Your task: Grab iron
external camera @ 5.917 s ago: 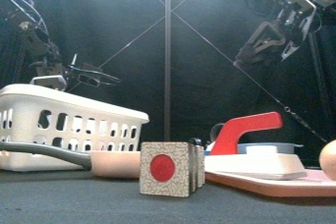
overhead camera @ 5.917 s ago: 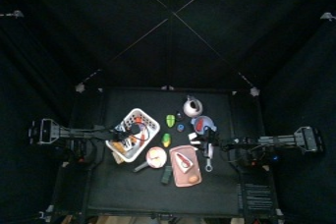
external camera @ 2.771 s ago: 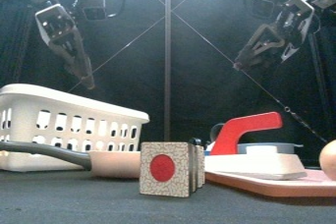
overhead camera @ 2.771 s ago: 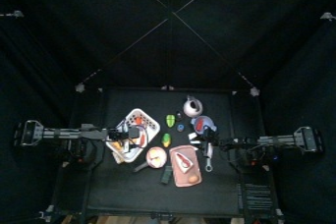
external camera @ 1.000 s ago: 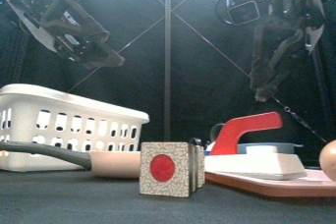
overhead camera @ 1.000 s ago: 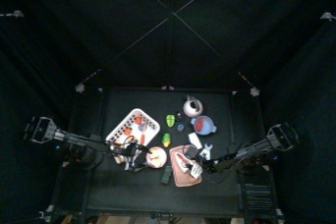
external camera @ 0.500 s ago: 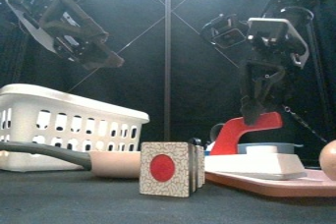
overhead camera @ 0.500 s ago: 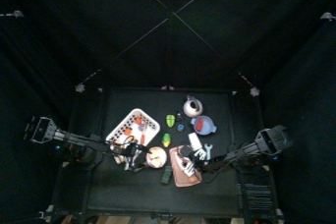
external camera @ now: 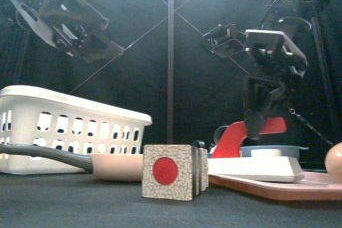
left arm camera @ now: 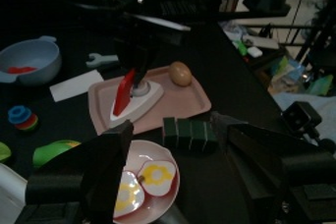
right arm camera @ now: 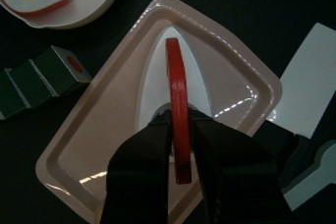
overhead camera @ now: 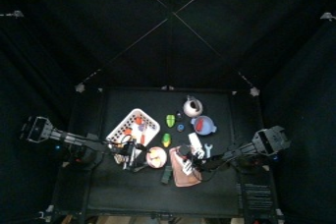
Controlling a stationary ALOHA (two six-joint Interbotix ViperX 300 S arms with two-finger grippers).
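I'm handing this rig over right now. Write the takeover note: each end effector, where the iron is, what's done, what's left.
Right end effector: down over the iron, its jaws on either side of the red handle; a firm grip cannot be confirmed.
Left end effector: open, holding nothing, raised above the plate on the basket side.
Iron: upright on the pink tray, not lifted.
Done: the right arm has reached the handle.
Left: confirm the grip and lift the iron off the tray.
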